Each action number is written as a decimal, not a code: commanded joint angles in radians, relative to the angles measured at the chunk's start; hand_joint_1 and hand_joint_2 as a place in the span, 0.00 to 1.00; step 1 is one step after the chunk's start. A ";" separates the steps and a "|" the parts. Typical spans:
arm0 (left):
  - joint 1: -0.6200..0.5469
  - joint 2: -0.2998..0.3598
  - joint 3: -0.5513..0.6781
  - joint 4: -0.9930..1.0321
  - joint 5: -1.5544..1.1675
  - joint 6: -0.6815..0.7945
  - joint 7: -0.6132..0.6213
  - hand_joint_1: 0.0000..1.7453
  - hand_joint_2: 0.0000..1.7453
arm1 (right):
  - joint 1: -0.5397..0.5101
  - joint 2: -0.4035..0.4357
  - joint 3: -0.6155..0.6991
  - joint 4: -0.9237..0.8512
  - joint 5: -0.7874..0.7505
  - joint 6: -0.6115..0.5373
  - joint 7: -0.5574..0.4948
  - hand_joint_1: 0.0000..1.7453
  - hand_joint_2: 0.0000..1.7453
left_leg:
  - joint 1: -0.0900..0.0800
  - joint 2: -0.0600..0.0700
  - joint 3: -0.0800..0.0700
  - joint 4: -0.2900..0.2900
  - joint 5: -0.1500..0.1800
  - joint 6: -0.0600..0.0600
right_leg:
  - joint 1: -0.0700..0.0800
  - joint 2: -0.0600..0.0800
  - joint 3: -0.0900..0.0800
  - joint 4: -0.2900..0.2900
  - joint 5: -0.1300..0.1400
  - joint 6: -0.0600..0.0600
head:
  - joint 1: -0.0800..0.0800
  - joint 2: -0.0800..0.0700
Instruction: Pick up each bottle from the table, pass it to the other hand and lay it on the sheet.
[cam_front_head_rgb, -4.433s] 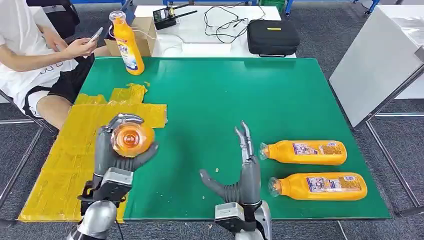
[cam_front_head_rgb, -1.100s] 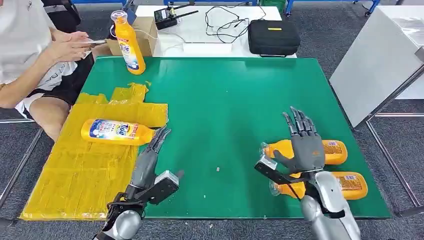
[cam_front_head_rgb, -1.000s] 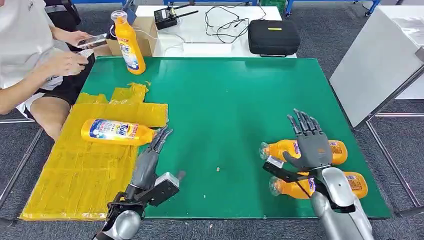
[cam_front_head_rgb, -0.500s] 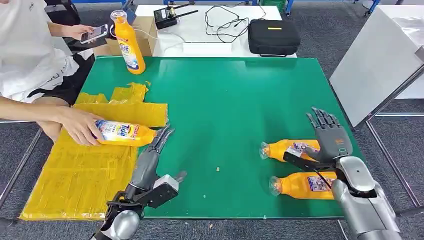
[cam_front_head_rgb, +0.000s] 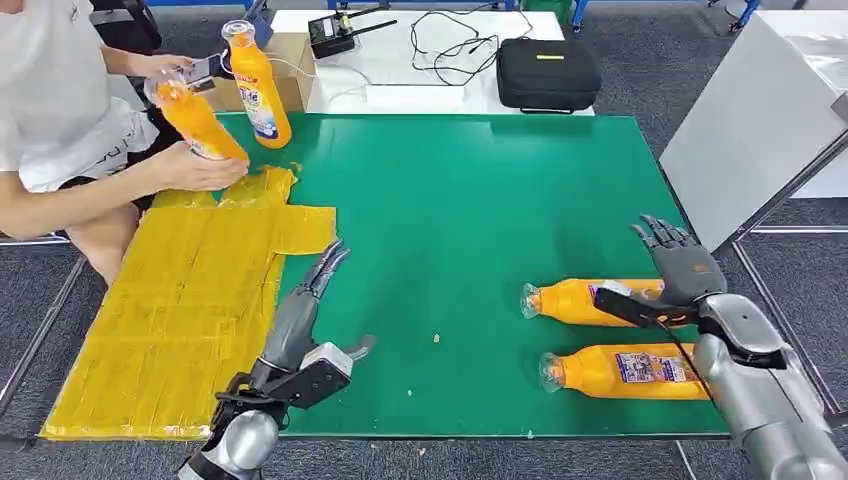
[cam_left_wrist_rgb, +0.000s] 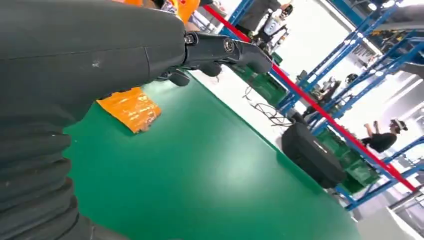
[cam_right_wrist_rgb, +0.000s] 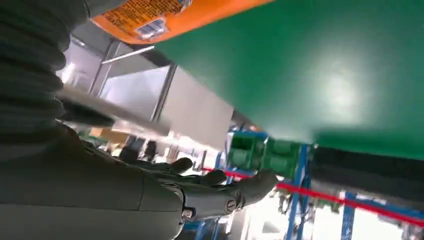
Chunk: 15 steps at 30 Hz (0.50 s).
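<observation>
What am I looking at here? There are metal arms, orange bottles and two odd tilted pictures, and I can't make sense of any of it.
This is a humanoid robot with two silver arms ending in many-fingered hands. The wide picture comes from a camera high on its body, looking down at a green table. The two tilted pictures come from cameras at its wrists, so each shows its own hand up close.

The left hand is open over the table, beside a yellow sheet. The right hand is open too, hovering over the farther lying bottle; a nearer lying bottle lies next to it. Neither hand holds anything.

A seated person's hand lifts one bottle off the sheet, beside an upright bottle.
</observation>
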 joint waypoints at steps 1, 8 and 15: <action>-0.061 0.023 -0.041 0.091 0.034 0.003 -0.022 0.00 1.00 | -0.065 -0.042 0.136 0.206 -0.073 0.090 -0.070 0.00 1.00 | 0.001 0.001 0.003 -0.001 0.000 -0.001 | 0.001 -0.001 0.005 -0.002 0.000 0.000 | 0.000 0.000; -0.071 0.023 -0.046 0.109 0.048 0.002 -0.034 0.00 1.00 | -0.052 -0.069 0.156 0.202 -0.123 0.134 -0.108 0.00 1.00 | 0.001 0.000 0.004 0.000 0.001 0.001 | 0.001 -0.002 0.005 -0.002 0.001 0.001 | 0.000 0.000; -0.071 0.023 -0.046 0.109 0.048 0.002 -0.034 0.00 1.00 | -0.052 -0.069 0.156 0.202 -0.123 0.134 -0.108 0.00 1.00 | 0.000 0.001 0.003 0.000 0.003 0.003 | 0.000 0.000 0.004 -0.003 0.003 0.004 | 0.000 0.000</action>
